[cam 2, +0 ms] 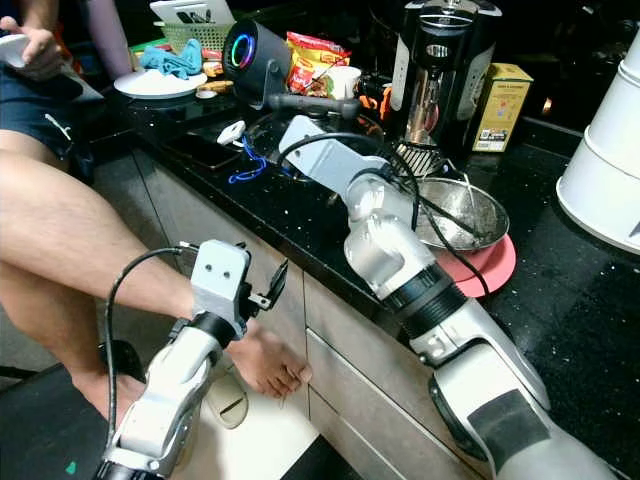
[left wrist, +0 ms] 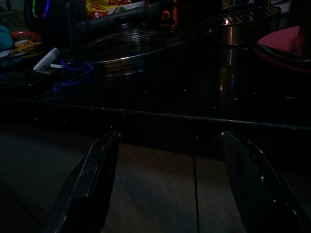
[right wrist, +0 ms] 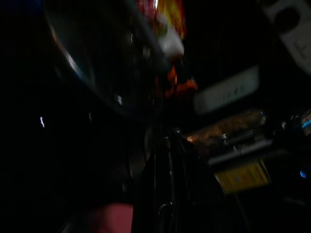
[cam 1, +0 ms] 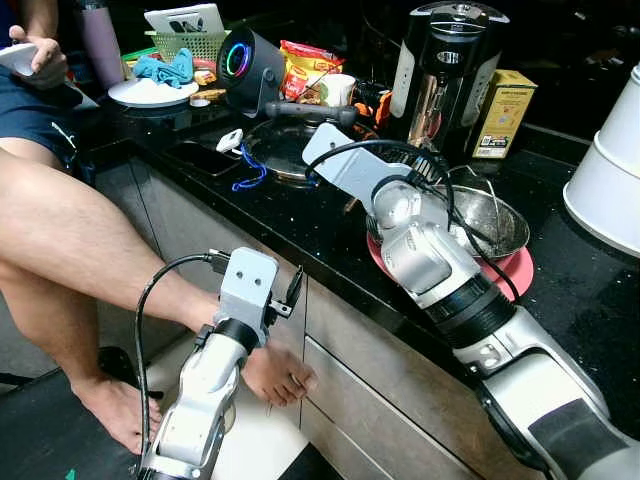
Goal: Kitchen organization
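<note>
Black counter point(cam 1: 300, 225) running from 10 o'clock to 4 o'clock across the head views, wooden drawers point(cam 1: 370, 370) beneath.

Right arm stretched over the counter toward 11 o'clock. Right gripper point(right wrist: 170, 160) low above the dark stone; in its murky wrist view, fingers seemingly pressed together into one black mass, nothing made out between them. Just at 3 o'clock of that arm's wrist, a steel bowl point(cam 1: 490, 225) sitting on a pink plate point(cam 1: 510, 272).

At 11 o'clock of the bowl, a glass lid point(cam 1: 285, 145) lying flat with a long black handle point(cam 1: 310, 112) across its far edge. Just at 9 o'clock of the lid, a small white tag point(cam 1: 229, 140) on a blue cord point(cam 1: 250, 172).

Farther back, at 12 o'clock: a black machine point(cam 1: 445, 70) with a yellow box point(cam 1: 503, 115) at its 3 o'clock, then a white cup point(cam 1: 337, 90), a snack packet point(cam 1: 305, 65) and a round speaker point(cam 1: 245, 62) with a glowing ring. At 10 o'clock, a white plate point(cam 1: 150, 95) bearing a blue cloth point(cam 1: 165, 70), a green basket point(cam 1: 190, 45) behind. At 3 o'clock, a white bucket point(cam 1: 610, 170).

Left gripper point(left wrist: 170, 184) held below the counter edge, facing the drawers, fingers point(left wrist: 92, 184) wide apart and empty.

At 9 o'clock, a person's bare leg point(cam 1: 80, 240), foot point(cam 1: 275, 375) on the floor near the left arm; a hand point(cam 1: 40, 55) holding something white at 11 o'clock.
</note>
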Tool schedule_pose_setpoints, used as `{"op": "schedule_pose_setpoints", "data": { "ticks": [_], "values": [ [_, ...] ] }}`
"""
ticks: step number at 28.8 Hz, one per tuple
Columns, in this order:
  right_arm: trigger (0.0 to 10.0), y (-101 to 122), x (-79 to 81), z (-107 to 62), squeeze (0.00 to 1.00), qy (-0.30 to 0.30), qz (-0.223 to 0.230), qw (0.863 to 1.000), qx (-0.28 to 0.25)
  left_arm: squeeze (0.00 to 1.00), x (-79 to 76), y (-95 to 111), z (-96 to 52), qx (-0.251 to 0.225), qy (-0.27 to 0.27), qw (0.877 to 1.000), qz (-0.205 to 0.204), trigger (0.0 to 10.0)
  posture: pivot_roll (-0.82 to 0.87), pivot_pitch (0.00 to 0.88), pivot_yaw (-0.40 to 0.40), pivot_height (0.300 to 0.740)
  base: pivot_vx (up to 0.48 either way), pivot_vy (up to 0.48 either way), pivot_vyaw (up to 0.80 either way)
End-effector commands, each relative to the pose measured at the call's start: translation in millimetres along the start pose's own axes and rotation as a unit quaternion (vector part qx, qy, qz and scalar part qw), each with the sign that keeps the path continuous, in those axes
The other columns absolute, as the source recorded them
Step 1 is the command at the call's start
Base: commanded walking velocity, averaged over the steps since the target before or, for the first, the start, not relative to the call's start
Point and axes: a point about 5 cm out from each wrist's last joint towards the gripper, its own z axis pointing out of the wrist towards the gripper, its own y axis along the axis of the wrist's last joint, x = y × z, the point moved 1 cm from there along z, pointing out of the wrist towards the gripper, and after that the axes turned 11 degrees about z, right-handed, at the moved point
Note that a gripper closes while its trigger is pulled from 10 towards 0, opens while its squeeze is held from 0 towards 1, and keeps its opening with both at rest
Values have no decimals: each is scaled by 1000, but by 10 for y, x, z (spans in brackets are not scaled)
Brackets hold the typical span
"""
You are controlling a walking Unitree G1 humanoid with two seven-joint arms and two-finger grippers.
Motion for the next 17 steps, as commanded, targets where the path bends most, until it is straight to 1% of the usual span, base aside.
{"op": "schedule_pose_setpoints", "data": {
  "ticks": [1,2,3,4,5,6,9,10,11,12,13,14,15,16,17],
  "values": [
    [0,278,-175,-70,0,3,62,996,-65,0,-7,7,-17,1,-1,1000,-3,10000,-55,0,-45,740,0,0,0],
    [0,278,-175,-70,0,3,62,996,-65,0,-7,7,-17,1,-1,1000,-3,10000,-55,0,-45,740,0,0,0],
    [0,320,-221,-90,0,7,85,993,-78,0,-8,6,-16,1,-1,1000,-3,10000,-55,0,-45,740,0,0,0],
    [0,382,-317,-122,0,3,106,990,-98,0,-8,6,-16,1,-1,1000,-3,10000,-55,0,-45,740,0,0,0],
    [0,462,-469,-173,0,-2,140,982,-126,0,-10,1,-14,2,-1,1000,-4,10000,-55,0,-44,740,0,0,0],
    [0,462,-469,-173,0,-2,140,982,-126,0,-10,1,-14,2,-1,1000,-4,10000,-55,0,-44,740,0,0,0],
    [0,544,-654,-252,0,8,187,970,-154,0,-13,-3,-13,2,-2,1000,-4,10000,-56,0,-41,740,0,0,0],
    [0,544,-654,-252,0,8,187,970,-154,0,-13,-3,-13,2,-2,1000,-4,10000,-56,0,-41,740,0,0,0],
    [0,582,-715,-289,0,18,205,964,-170,0,-14,-5,-12,2,-2,1000,-4,10000,-56,0,-41,740,0,0,0],
    [0,582,-715,-289,0,18,205,964,-170,0,-14,-5,-12,2,-2,1000,-4,10000,-56,0,-41,740,0,0,0],
    [0,622,-779,-331,0,25,222,956,-189,0,-15,-7,-11,2,-3,1000,-3,10000,-56,0,-41,740,0,0,0],
    [0,666,-838,-384,0,39,241,946,-213,0,-15,-8,-10,2,-3,1000,-3,10000,-56,0,-38,740,0,0,0],
    [0,666,-838,-384,0,39,241,946,-213,0,-15,-8,-10,2,-3,1000,-3,10000,-56,0,-38,740,0,0,0],
    [0,704,-890,-436,0,46,252,937,-238,0,-15,-9,-9,2,-4,1000,-3,10000,-56,0,-38,740,0,0,0],
    [0,704,-890,-436,0,46,252,937,-238,0,-15,-9,-9,2,-4,1000,-3,10000,-56,0,-38,740,0,0,0]
  ]
}}
